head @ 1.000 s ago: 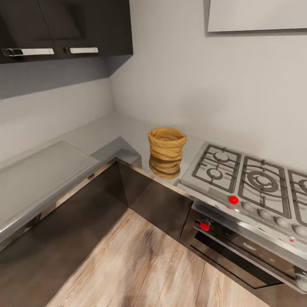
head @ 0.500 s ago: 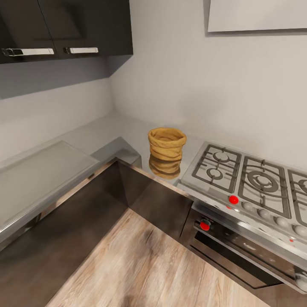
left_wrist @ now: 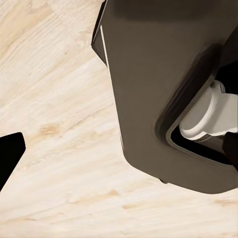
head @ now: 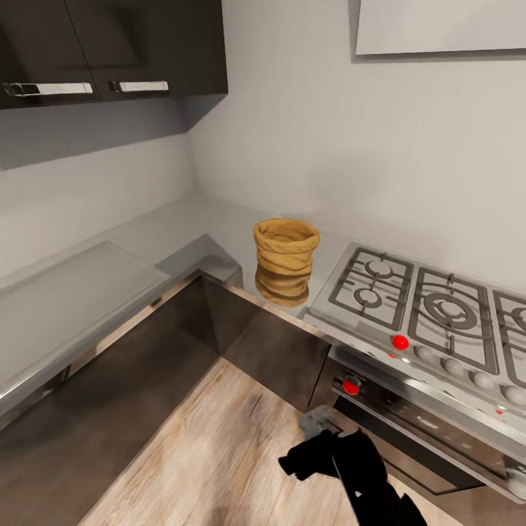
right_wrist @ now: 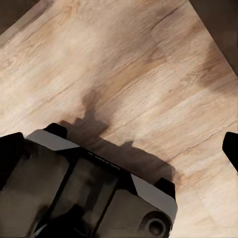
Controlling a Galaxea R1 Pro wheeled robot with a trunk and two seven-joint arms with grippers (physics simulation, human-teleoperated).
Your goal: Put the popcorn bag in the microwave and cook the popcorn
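Head view: bag (head: 286, 247) upright on bench (head: 219, 219), well beyond right jaws (head: 315, 432); jaw state unclear.

Head camera looks down at corner countertop (head: 219, 226); wrist cameras face wood floor (right_wrist: 134, 74) (shared, close).
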